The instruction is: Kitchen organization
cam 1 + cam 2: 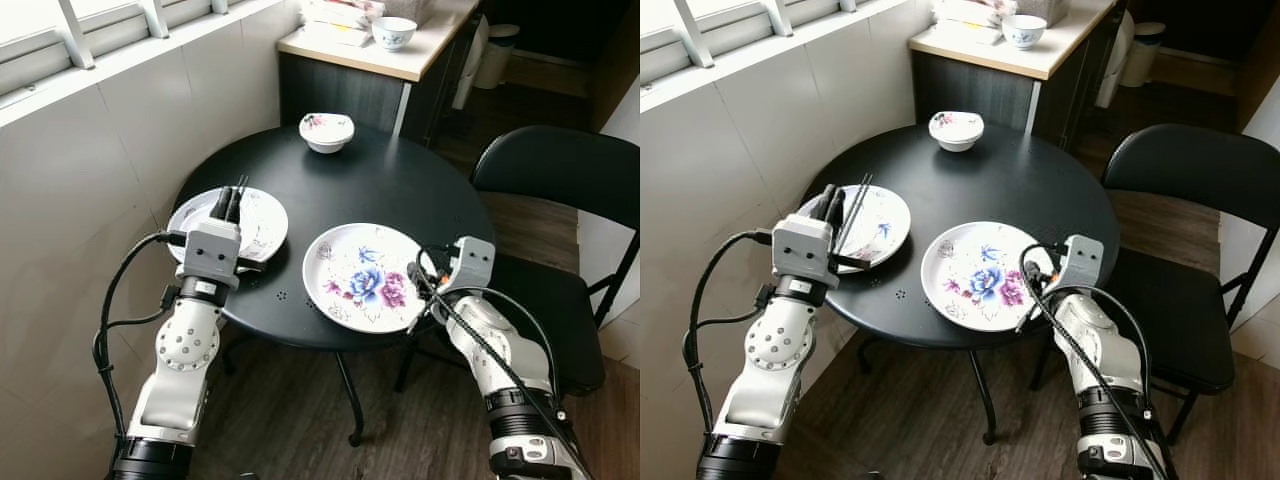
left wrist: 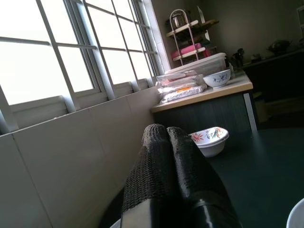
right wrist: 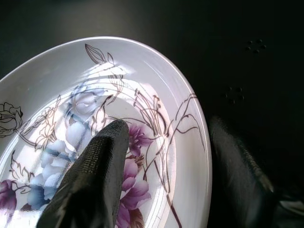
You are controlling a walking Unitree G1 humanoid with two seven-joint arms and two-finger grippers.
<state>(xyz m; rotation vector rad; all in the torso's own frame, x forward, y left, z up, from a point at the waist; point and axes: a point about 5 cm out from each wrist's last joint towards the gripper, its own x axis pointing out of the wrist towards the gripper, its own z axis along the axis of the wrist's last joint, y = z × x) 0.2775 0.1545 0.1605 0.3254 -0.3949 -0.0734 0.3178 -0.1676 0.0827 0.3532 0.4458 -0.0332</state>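
A large flowered plate [image 1: 365, 275] lies on the round black table [image 1: 400, 185], near its front edge. My right gripper [image 1: 418, 290] is open at the plate's right rim, one finger [image 3: 102, 161] over the painted flowers and the other [image 3: 237, 161] outside the rim over the tabletop. A smaller plate [image 1: 262, 222] sits at the table's left with black chopsticks [image 1: 852, 218] laid across it. Over its near edge hovers my left gripper [image 1: 229, 204], fingers [image 2: 166, 161] pressed together with nothing between them. A small floral bowl [image 1: 327, 131] stands at the table's far side.
A white tiled wall [image 1: 90, 200] under a window runs close along the left. Behind the table, a counter [image 1: 420, 55] carries a blue-patterned bowl [image 1: 394, 32] and packets. A black folding chair [image 1: 560, 170] stands to the right. Wooden floor lies below.
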